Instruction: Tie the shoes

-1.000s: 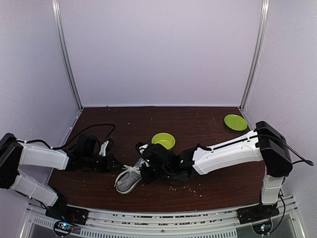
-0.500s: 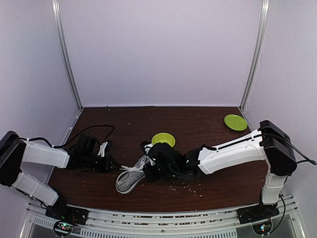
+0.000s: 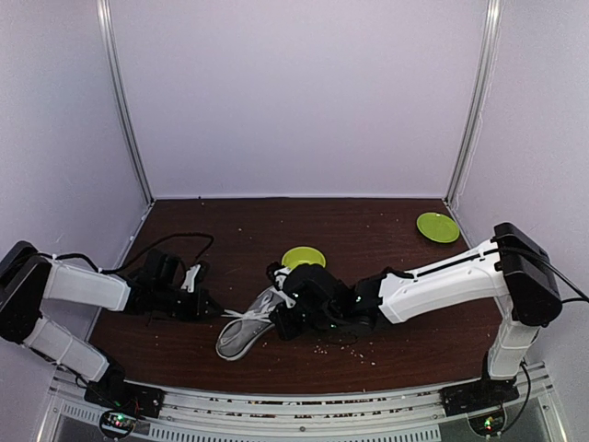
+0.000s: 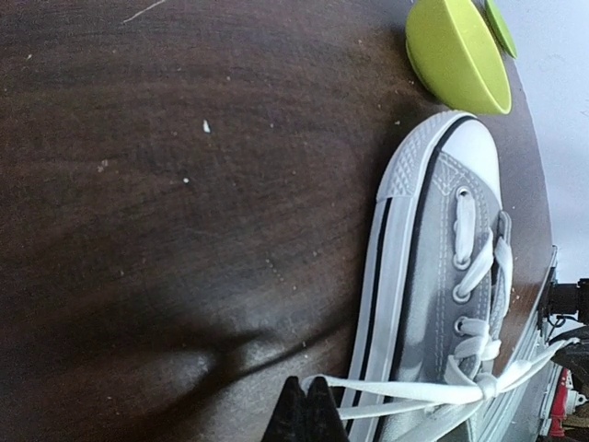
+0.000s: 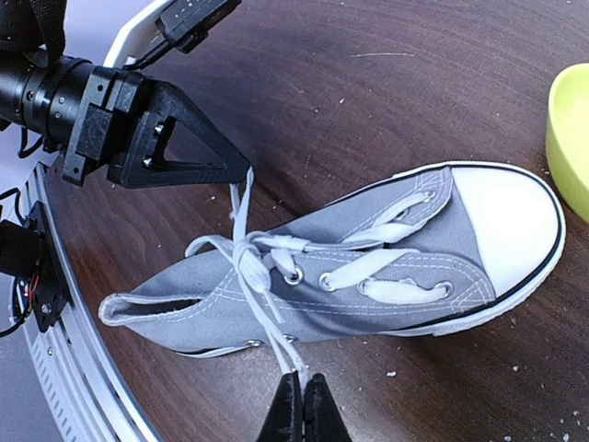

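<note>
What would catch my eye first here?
A grey sneaker lies near the table's front edge, with the left arm and right arm reaching in from either side. Their jaws are each pinched shut on one of its white laces, stretched out to opposite sides. Just behind it sits a bright green bowl.
</note>
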Controlling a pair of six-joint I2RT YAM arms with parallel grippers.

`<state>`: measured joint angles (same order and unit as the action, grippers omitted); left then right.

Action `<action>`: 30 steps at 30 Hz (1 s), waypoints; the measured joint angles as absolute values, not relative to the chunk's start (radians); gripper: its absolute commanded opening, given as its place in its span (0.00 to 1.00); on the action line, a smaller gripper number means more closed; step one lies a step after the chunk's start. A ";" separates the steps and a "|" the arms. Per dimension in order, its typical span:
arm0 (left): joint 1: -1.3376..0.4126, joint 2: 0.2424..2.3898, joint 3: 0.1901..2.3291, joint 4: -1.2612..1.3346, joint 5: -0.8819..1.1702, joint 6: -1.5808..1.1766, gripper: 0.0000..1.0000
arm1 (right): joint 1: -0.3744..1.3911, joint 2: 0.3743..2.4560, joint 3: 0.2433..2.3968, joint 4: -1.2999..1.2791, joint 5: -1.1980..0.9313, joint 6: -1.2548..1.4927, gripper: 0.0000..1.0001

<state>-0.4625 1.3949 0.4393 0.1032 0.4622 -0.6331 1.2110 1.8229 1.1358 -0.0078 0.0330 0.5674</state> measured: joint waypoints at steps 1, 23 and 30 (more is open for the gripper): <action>-0.462 1.397 0.440 0.103 0.463 -0.633 0.00 | 1.211 1.823 1.135 -0.009 0.025 0.562 0.00; -0.450 1.408 0.442 0.147 0.566 -0.588 0.00 | 1.208 1.852 1.114 -0.085 -0.159 0.468 0.25; -0.450 1.401 0.454 0.163 0.639 -0.542 0.24 | 1.199 1.830 1.106 -0.163 -0.144 0.446 0.62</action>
<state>-0.4503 1.4006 0.4538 0.1631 0.6388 -0.5419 1.1988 1.8301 1.1061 -0.1627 -0.1440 0.4461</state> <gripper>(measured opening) 0.113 0.564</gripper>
